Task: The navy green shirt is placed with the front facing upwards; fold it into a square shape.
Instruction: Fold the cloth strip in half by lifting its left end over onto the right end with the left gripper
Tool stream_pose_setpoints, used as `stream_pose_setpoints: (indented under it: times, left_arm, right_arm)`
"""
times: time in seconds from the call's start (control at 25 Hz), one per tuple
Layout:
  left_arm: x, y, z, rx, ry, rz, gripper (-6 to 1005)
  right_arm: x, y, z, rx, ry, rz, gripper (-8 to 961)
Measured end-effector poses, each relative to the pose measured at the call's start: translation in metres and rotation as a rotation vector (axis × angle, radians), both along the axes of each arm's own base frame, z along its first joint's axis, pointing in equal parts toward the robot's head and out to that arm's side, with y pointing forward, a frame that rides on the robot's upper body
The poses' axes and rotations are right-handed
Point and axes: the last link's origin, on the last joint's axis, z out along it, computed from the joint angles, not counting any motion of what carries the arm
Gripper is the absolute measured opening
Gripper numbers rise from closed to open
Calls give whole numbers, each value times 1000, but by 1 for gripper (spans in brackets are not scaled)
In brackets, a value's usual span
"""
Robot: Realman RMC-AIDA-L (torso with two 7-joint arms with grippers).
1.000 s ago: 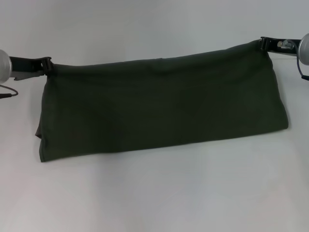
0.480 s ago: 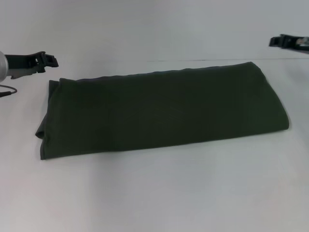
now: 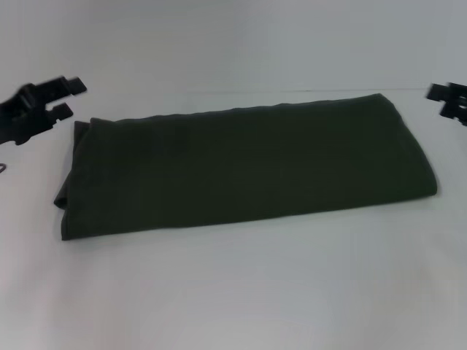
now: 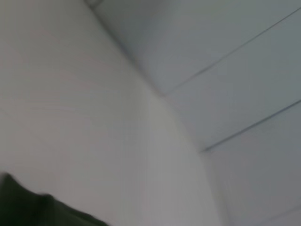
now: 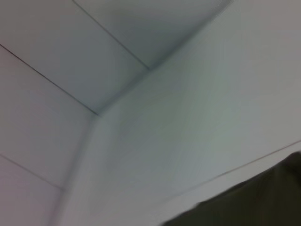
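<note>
The navy green shirt (image 3: 244, 168) lies on the white table as a long folded band, plain dark olive side up, with no lettering or collar showing. My left gripper (image 3: 67, 98) hovers open just off the band's far left corner, holding nothing. My right gripper (image 3: 441, 100) is at the right edge of the head view, off the far right corner and apart from the cloth. A corner of the shirt shows in the left wrist view (image 4: 28, 209) and in the right wrist view (image 5: 256, 200).
The white table (image 3: 241, 292) stretches in front of the shirt and to both sides. A pale panelled wall (image 4: 235, 84) stands behind the table's far edge.
Both grippers let go of the shirt's far corners, and the raised edge dropped flat onto the table. The left gripper opened and stayed near the far left corner; the right gripper drew back to the right.
</note>
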Motion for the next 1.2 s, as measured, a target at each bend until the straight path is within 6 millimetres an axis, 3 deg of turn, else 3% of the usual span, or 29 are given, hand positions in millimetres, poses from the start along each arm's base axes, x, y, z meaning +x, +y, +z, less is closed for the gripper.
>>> stream_pose_setpoints:
  times: [0.08,0.16,0.4,0.72,1.2]
  left_arm:
    - [-6,-18,2,-15,-96,-20,632]
    - [-16,-37,1,-41,-163,-6,655]
    - [-45,-86,-22,-99,-322,148,665]
    - [-62,-101,-46,-125,-383,298,664]
    - [-83,-104,-59,-123,-387,474,663]
  right_arm:
    - [10,-24,1,12,104,24,656]
    - [21,-54,3,15,200,42,657]
    - [38,-86,3,56,268,23,662]
    - [33,-82,5,53,269,42,653]
    - [28,-72,7,60,264,51,653]
